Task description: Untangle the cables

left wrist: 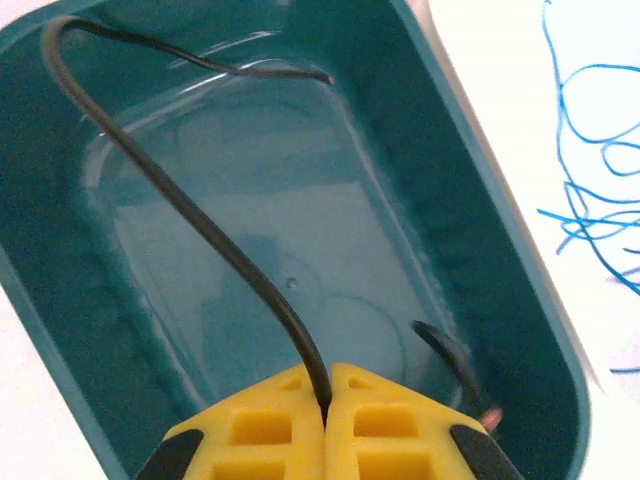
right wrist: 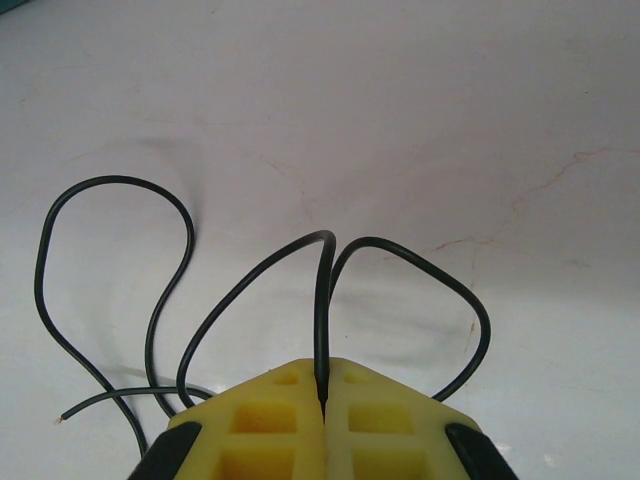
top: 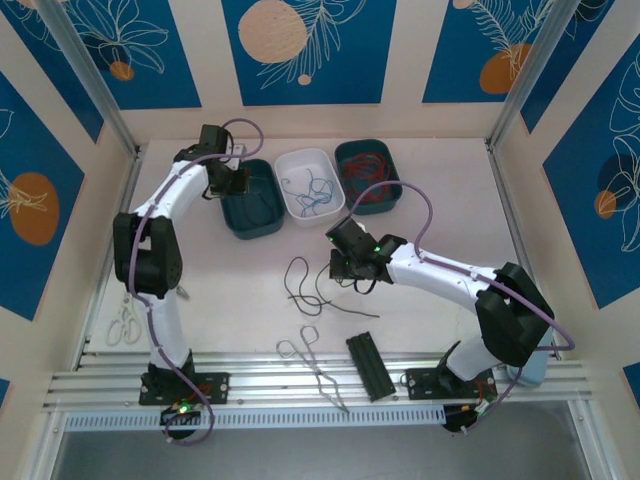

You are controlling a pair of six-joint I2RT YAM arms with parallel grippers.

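my left claw (left wrist: pixel 326 402) is pinched fully shut on a black cable (left wrist: pixel 200 215) and hangs over the left teal tray (left wrist: pixel 480 200). the strand arcs up from between my fingertips, and its far end curls along the tray's far wall. my right claw (right wrist: pixel 322 392) is shut just as tight on a second black cable (right wrist: pixel 322 300), whose loops sprawl on the table (right wrist: pixel 450 120) in front of the trays. the blue cables (top: pixel 308 190) lie in the white tray (top: pixel 310 152), and the red cables (top: pixel 365 168) lie in the right teal tray (top: pixel 396 190).

these wires look feather-light and springy. they hold their curl, so i expect a pulled strand to drag any snagged neighbour along, and it may slip through smooth pads. i judge the best hold is near a free end or on a clear stretch, away from crossings.
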